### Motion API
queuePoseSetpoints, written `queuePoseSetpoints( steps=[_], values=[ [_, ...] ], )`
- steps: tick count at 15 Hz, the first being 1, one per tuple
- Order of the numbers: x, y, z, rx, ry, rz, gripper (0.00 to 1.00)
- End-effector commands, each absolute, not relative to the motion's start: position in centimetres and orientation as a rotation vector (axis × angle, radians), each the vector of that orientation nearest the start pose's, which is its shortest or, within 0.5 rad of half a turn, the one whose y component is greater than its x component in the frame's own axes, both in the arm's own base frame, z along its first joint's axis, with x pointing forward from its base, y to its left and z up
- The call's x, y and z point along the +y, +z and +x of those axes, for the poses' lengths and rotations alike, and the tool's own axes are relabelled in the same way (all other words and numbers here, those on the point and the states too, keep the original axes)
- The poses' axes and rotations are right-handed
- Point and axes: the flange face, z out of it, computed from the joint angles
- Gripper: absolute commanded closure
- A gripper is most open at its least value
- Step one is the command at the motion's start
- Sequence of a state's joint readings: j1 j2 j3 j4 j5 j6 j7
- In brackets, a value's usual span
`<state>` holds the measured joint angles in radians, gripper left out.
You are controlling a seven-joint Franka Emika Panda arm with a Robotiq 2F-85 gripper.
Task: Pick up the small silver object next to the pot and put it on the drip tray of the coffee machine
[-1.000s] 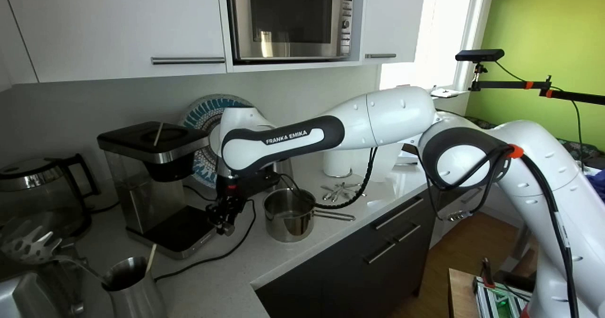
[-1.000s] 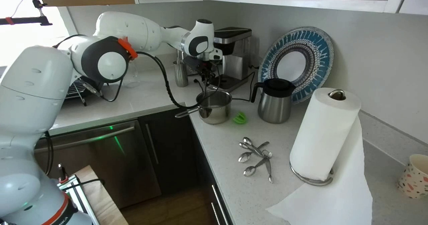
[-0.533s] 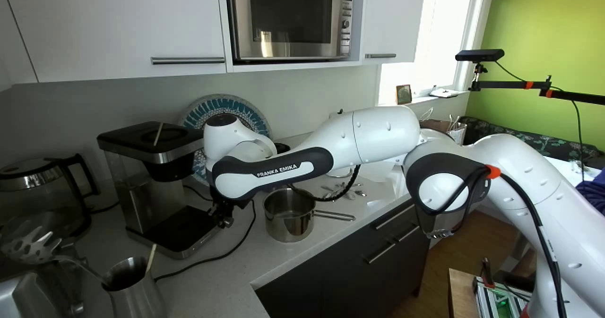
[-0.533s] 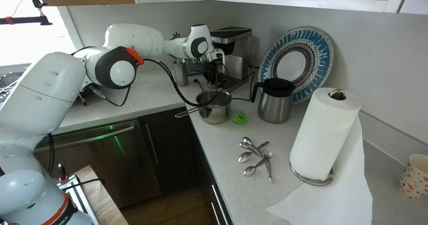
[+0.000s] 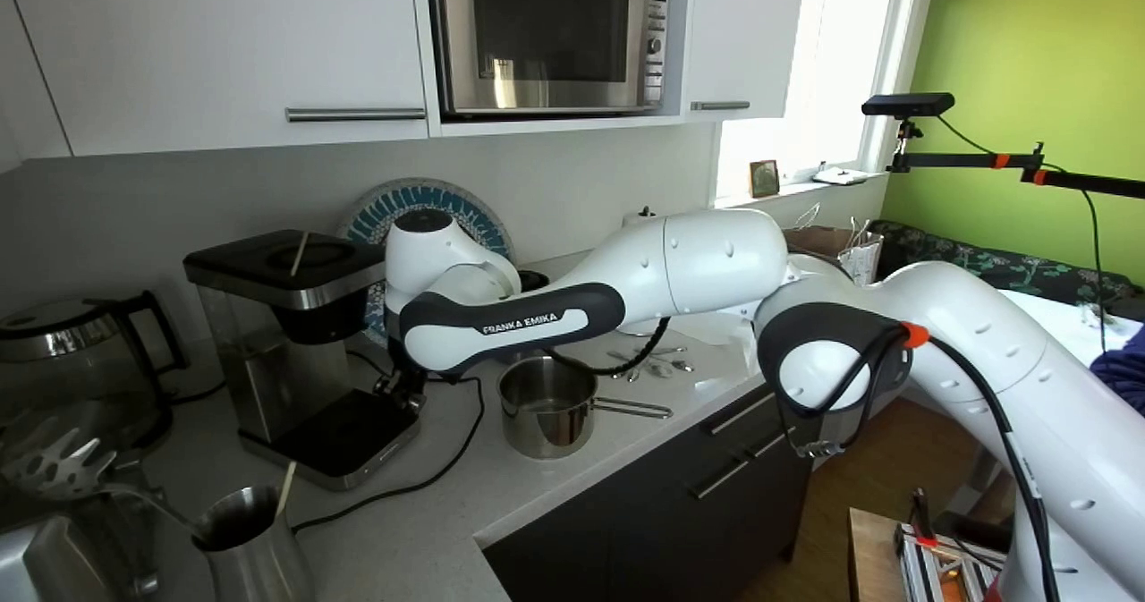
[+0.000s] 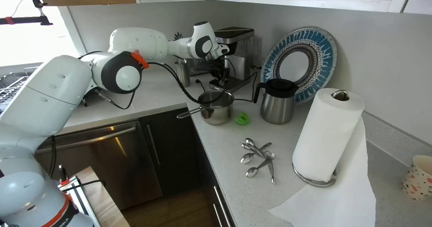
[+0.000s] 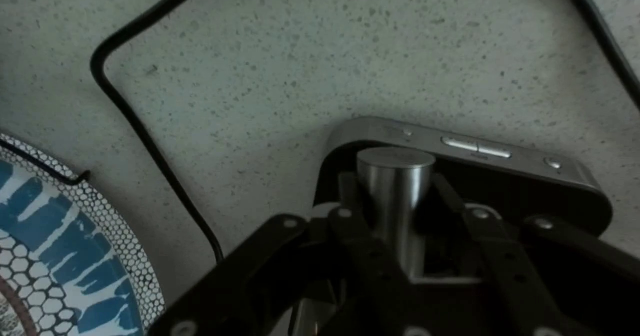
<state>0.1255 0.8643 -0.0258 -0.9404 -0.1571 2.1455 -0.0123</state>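
Note:
The small silver object (image 7: 396, 178), an upright metal cylinder, stands between my fingers in the wrist view. My gripper (image 7: 396, 192) is shut on its sides. The object overlaps one corner of the black drip tray (image 7: 505, 188); I cannot tell whether it touches it. In an exterior view my gripper (image 5: 404, 396) is at the right edge of the drip tray (image 5: 344, 441), low beside the coffee machine (image 5: 286, 378). The coffee machine also shows in an exterior view (image 6: 235, 38), behind my gripper (image 6: 225, 80). The steel pot (image 5: 537, 428) stands right of the tray.
A black cable (image 5: 447, 468) curves over the counter between tray and pot. A steel jug with utensils (image 5: 255, 539) and a glass carafe (image 5: 80, 378) stand nearby. A patterned plate (image 6: 300, 63) leans on the wall. A steel jug (image 6: 277, 105) and several spoons (image 6: 258, 158) are farther out.
The arm has moved level toward the coffee machine, carrying the silver object from beside the tray to over its edge. The pot has not moved.

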Motion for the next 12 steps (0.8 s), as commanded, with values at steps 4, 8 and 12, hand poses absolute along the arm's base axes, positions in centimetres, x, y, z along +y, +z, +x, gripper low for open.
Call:
queuePoseSetpoints(
  steps=[4,8,12],
  values=[
    [8.1,38.9,81.5,-0.425,-0.689,-3.096,0.88],
    [10.0,37.5,81.7,-0.556,-0.663,-3.023,0.88],
    [10.5,35.7,82.0,-0.610,-0.655,-3.063,0.88]
  ],
)
